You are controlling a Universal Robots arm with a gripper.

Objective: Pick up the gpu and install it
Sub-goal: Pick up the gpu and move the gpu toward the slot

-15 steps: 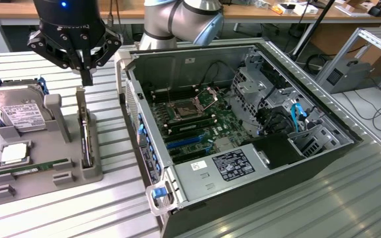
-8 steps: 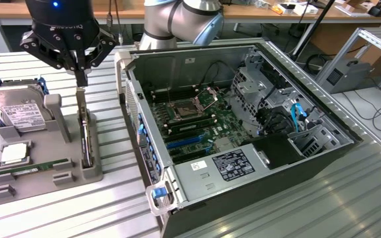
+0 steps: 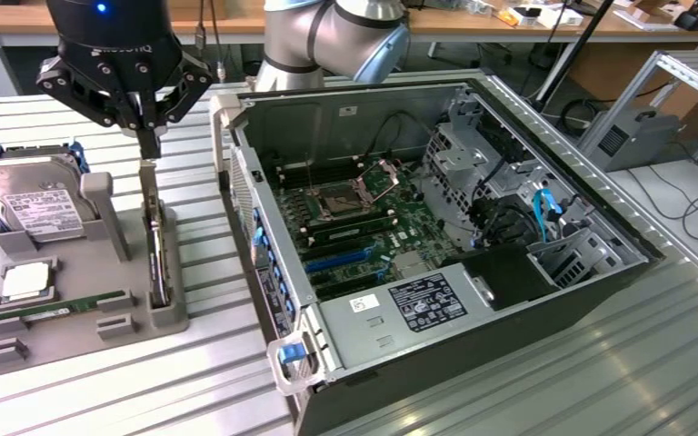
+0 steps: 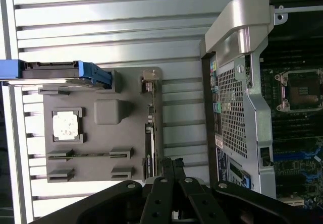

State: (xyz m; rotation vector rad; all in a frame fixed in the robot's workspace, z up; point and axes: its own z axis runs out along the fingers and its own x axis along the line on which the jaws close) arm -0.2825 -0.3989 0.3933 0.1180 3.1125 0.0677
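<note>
None of the task shows as finished.

Computer case (image 3: 324, 113): lies open beside the grey tray (image 3: 83, 338), on the exterior view's right of it. The motherboard (image 3: 362, 218) is exposed and the blue expansion slots (image 3: 337, 259) stand unoccupied, with no card fitted.

Grey tray: carries four parts.

Gripper (image 3: 148, 145): poised over the tray's case-side edge. The fingers are drawn together to a narrow tip, with nothing seen between them.

Hard drive (image 3: 40, 204): upright at the tray's far corner, away from the case.

Gpu (image 3: 155, 245): stands on edge in the slot along the tray's case-side edge, seated and not lifted. Its upper end sits just beneath the gripper's tip; contact cannot be confirmed.

Processor (image 3: 24, 283): flat in the tray's middle pocket.

Memory stick (image 3: 70, 309): in its holders just beside the processor.

Finding: pick-up is not secured; transfer and installation remain outstanding.
</note>
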